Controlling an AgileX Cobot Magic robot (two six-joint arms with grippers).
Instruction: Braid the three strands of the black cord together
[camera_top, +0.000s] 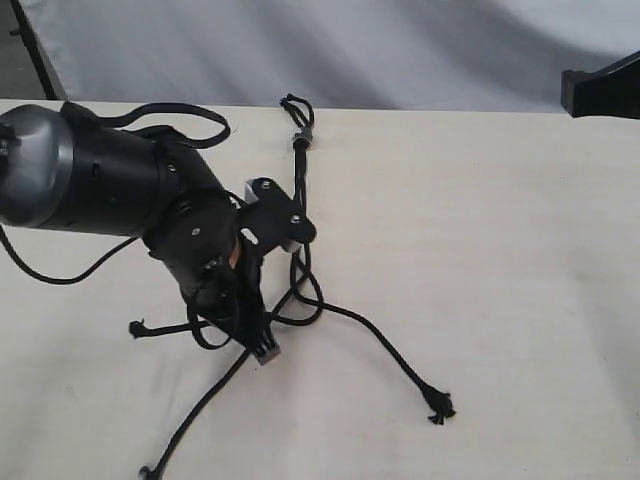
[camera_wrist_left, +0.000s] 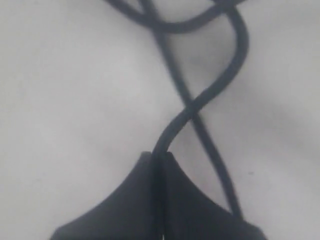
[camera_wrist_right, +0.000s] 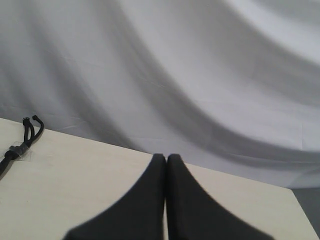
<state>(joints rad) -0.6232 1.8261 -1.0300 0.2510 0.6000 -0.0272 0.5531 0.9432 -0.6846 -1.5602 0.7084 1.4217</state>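
Observation:
The black cord lies on the table, its knot and small loop at the far edge. From there the three strands run down and cross near my left gripper. One strand trails right to a frayed tip, one ends at the left, and one runs to the lower left. In the left wrist view my left gripper is shut on a strand, which a second strand crosses. My right gripper is shut and empty, with the cord's loop far off.
The pale table ends at a grey cloth backdrop. A thicker smooth arm cable loops above the left arm's body. A black part of the right arm juts in at the upper right.

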